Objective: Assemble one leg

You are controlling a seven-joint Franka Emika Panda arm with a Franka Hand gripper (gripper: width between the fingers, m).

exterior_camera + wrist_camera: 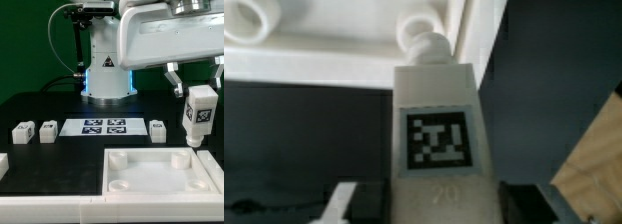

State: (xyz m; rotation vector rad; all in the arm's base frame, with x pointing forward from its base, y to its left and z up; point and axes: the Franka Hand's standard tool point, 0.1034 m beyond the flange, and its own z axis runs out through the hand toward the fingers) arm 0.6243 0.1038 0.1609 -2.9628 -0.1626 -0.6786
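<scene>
My gripper (199,92) is shut on a leg (198,115), a small white oblong block with a black-and-white marker tag on its face. It hangs upright above the far right corner of the large flat white square part (160,170) with round corner sockets. In the wrist view the leg (441,130) fills the middle, its threaded tip close to the white square part (349,40); the gripper (441,205) holds its near end between both fingers. Three more legs lie on the black table: two at the exterior view's left (23,129) (47,130) and one (157,127) right of the marker board.
The marker board (107,126) lies flat at the table's middle. The robot base (106,75) stands behind it. A white wall piece (3,162) sits at the exterior view's left edge, and a white rim (50,212) runs along the front.
</scene>
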